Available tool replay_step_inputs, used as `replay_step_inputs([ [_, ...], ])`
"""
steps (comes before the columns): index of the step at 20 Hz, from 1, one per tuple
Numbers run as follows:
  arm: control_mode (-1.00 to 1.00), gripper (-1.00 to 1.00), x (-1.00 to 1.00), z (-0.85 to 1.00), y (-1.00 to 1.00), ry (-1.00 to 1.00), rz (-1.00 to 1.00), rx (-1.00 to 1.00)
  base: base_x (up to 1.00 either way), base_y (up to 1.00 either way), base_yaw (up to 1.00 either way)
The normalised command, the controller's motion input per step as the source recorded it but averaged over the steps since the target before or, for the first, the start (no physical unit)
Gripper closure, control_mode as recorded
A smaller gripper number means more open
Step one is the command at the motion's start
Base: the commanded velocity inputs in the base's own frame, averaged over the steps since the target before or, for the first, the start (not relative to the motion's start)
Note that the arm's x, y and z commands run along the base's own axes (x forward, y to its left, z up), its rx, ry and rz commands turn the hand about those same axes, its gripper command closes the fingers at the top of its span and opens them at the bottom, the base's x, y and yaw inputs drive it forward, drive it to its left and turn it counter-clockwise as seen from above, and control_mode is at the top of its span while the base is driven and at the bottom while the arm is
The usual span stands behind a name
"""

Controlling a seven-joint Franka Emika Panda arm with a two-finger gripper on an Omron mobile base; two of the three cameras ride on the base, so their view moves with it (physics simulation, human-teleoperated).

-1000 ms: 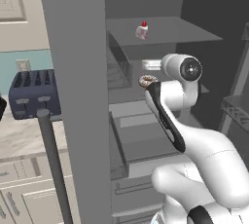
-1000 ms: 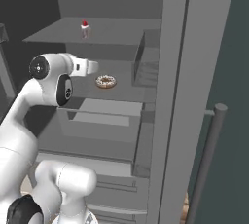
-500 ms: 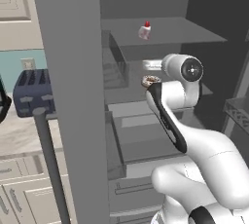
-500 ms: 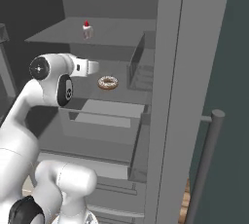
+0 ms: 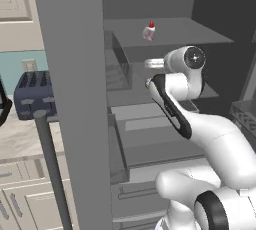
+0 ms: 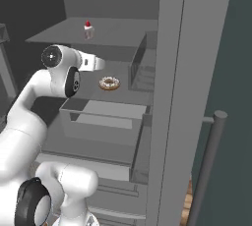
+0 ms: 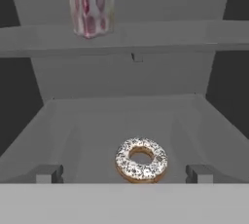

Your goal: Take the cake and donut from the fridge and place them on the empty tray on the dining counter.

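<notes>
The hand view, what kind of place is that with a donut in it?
Most likely the inside of an open fridge in a kitchen: grey shelves hold a donut and a cake, and a toaster sits outside.

Rendered throughout: flat, even, dim grey inside the fridge [image 6: 172, 72], no visible lamp, no glare, no hard cast shadows; darkest in the side recesses flanking the shelf in the hand view and in the upper corners of both base views. Brighter at the left edge of the left base view, on cream cabinets [image 5: 20, 4] and a blue toaster [image 5: 35, 99]. Slightly soft and blocky overall; donut [image 7: 141, 159] sprinkles and cake [image 7: 91, 6] layers legible, no lens bending at the edges.
</notes>
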Motion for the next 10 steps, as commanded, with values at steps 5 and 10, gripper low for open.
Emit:
replay_step_inputs([
  [5, -1.0, -1.0, 0.06, 0.38, -0.05, 0.07, 0.1, 0.0, 0.0, 0.0, 0.0],
  [10, -1.0, -1.0, -0.02, 0.45, 0.0, 0.01, 0.09, -0.03, 0.0, 0.0, 0.0],
])
